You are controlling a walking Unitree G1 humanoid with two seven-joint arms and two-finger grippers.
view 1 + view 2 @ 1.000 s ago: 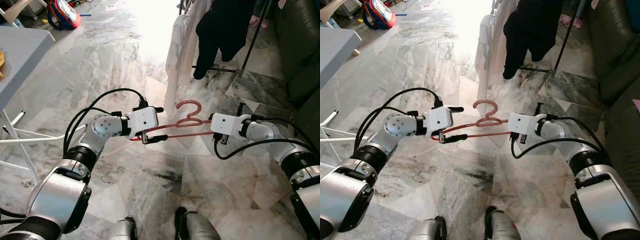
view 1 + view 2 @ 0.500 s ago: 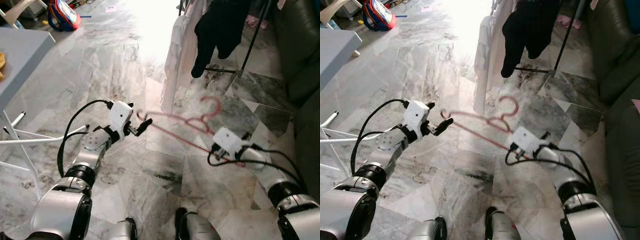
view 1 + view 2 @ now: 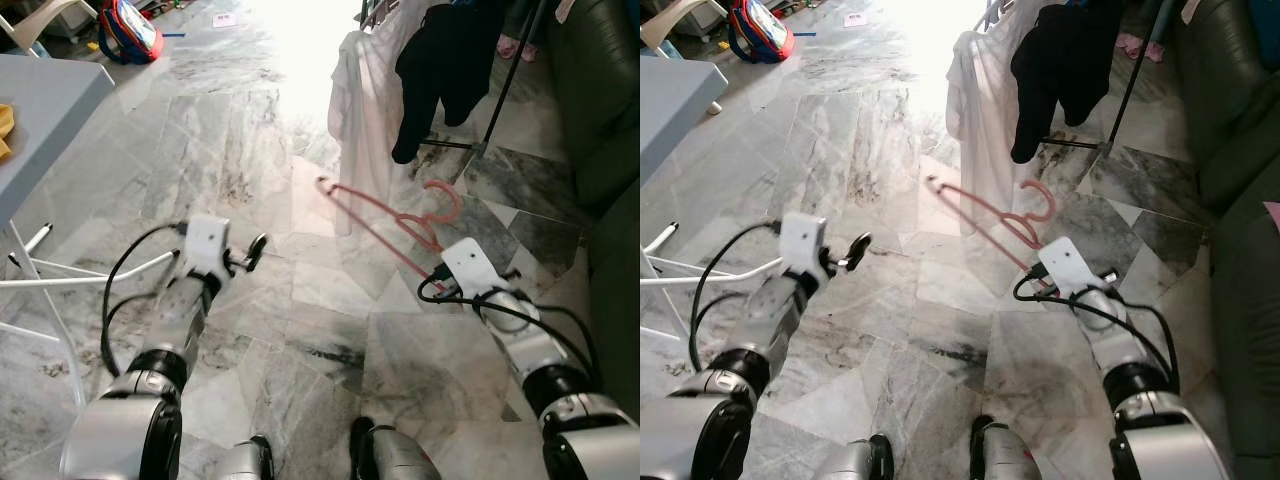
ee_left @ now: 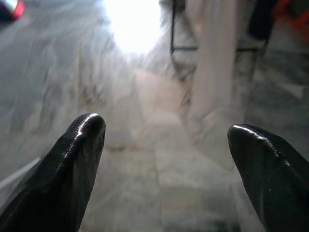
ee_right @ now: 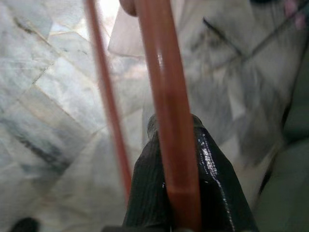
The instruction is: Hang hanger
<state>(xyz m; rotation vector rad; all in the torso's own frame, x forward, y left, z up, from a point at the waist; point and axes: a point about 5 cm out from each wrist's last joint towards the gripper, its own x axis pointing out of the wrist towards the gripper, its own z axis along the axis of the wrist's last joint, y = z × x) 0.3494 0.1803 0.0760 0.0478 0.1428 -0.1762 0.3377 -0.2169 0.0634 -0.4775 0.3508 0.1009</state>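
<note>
Marble floor, clothes rack cut off at top. Right gripper pinches one end of the pink hanger — fingertips hidden behind its body. Left gripper spread, holding nothing, well apart from the hanger.

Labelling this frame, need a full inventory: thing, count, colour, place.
hanger: 1, pink, held in the air by one end, hook up toward the rack
white garment: 1, on the rack ahead
black garment: 1, on the rack, right of the white one
rack pole: 1, black, slanting behind the clothes
sofa: 1, dark, far right
table: 1, grey, far left
bag: 1, red and blue, floor, far left corner
floor: grey marble
right gripper: shut on hanger's end
left gripper: open, holding nothing
</note>
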